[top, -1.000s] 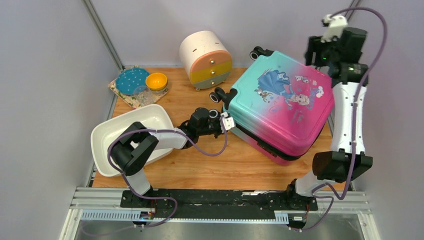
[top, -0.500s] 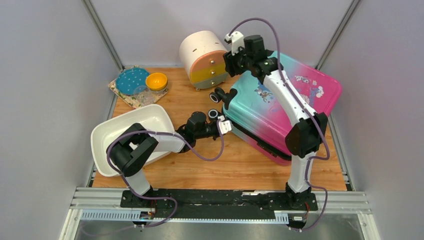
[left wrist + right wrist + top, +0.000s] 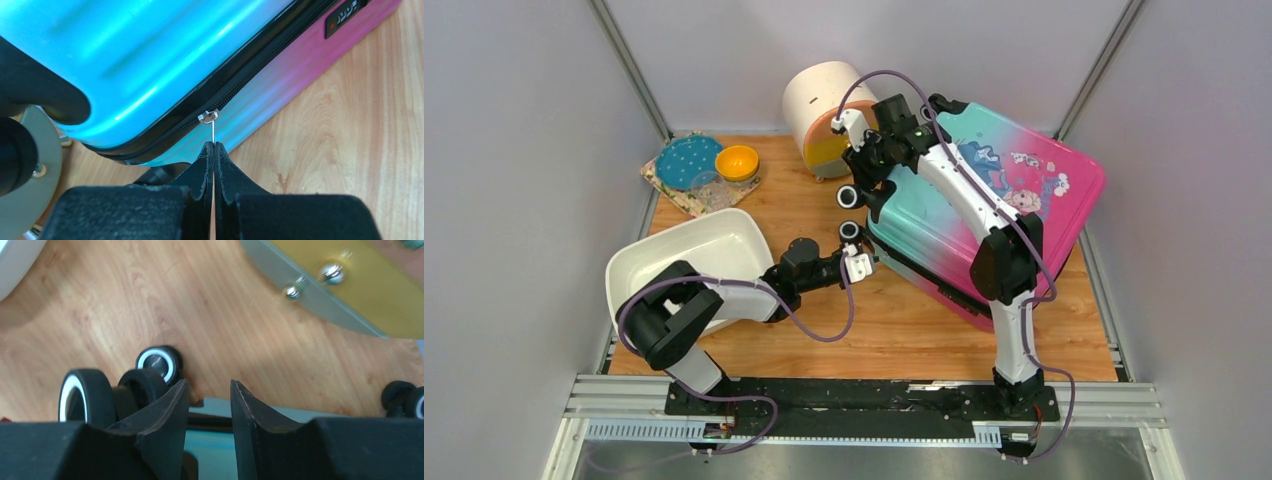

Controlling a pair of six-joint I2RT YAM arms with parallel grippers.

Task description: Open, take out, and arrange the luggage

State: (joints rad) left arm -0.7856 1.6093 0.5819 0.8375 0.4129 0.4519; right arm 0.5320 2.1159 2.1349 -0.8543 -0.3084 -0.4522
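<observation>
The luggage, a pink-to-teal hard-shell suitcase with a princess print, lies flat at the right of the table with its zip closed. My left gripper is at its near-left teal corner. In the left wrist view the gripper is shut on the thin metal zipper pull, which hangs from the slider on the black zip. My right gripper reaches over the suitcase to its teal wheel corner. In the right wrist view it is open and empty above the teal edge, beside the black wheels.
A round cream drawer cabinet stands just behind the right gripper, and its yellow drawer front shows in the right wrist view. A white plastic basin is at the near left. A blue plate and an orange bowl sit at the back left.
My right arm has swung from the far right across the suitcase down to its teal wheel corner. My left gripper has drawn back slightly to the near left. The suitcase has shifted a little.
</observation>
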